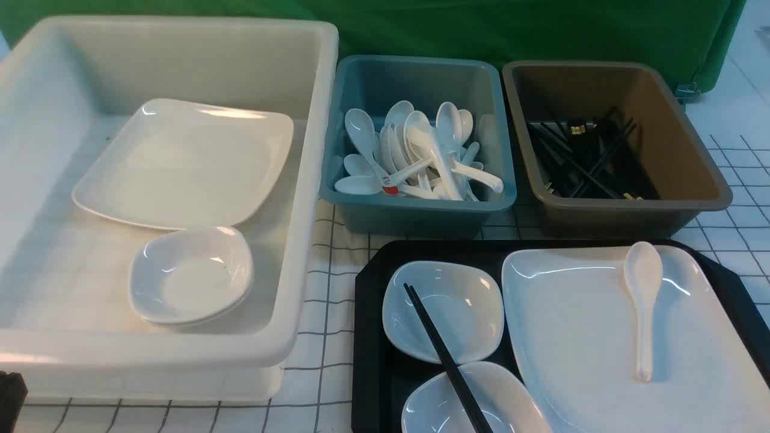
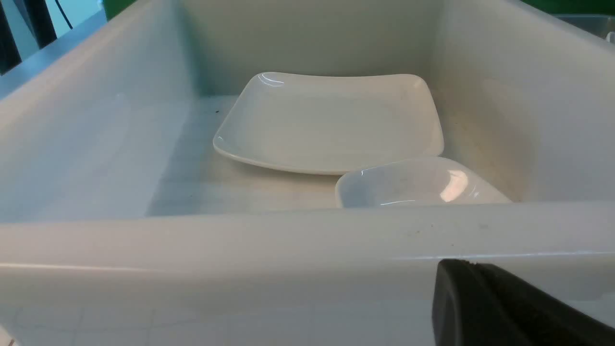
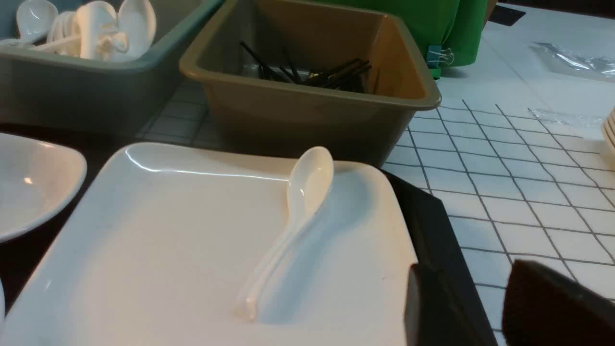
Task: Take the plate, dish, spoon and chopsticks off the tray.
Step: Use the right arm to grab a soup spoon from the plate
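Now, nearest: right gripper (image 3: pixel 463 288) jaws apart, empty, at tray (image 1: pixel 368 337) right edge. Left gripper (image 2: pixel 461 293) closed, empty, well left of tray, before white bin (image 1: pixel 304 240). On tray: near dish (image 1: pixel 511 409), far dish (image 1: pixel 469 307), so 2 dishes; 1 chopsticks (image 1: pixel 445 355) pair bridging both; 1 plate (image 1: pixel 571 337); 1 spoon (image 1: pixel 643 313) lying on it. Risks: lifting plate first likely slides spoon off; moving either dish likely rolls chopsticks; glossy rim may slip. Beyond tray: 1 teal bin (image 1: pixel 421 216), 1 brown bin (image 1: pixel 625 219).

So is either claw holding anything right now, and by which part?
Nothing is held. The right claw is open by the tray edge with nothing in it; the left claw is shut, empty, outside the white bin.
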`<state>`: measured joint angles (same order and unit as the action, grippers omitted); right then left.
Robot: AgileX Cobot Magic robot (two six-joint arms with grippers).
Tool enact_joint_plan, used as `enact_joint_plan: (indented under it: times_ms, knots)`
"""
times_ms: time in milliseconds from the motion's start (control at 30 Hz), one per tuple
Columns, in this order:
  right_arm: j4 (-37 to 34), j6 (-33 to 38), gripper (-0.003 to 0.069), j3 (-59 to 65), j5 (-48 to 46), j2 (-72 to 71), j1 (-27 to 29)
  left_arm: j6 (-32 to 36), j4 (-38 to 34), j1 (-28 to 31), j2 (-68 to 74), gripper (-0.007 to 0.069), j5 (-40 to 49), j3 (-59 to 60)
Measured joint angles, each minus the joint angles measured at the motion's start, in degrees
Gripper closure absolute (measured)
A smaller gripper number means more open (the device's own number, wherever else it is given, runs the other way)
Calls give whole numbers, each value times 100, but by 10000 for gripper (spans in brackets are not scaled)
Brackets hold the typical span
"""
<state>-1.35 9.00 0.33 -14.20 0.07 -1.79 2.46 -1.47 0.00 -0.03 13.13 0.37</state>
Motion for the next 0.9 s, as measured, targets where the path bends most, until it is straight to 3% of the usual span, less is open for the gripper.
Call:
enact_joint_plan:
  times_ms: [667, 733, 900]
  knots:
    - [0, 0, 417, 0, 0, 0, 0, 9, 87, 0, 0, 604, -29, 0]
    - [0, 0, 417, 0, 0, 0, 0, -133, -132, 0, 0, 604, -271, 0]
    - [0, 0, 417, 0, 0, 0, 0, -784, -1500, 0, 0, 604, -1110, 0]
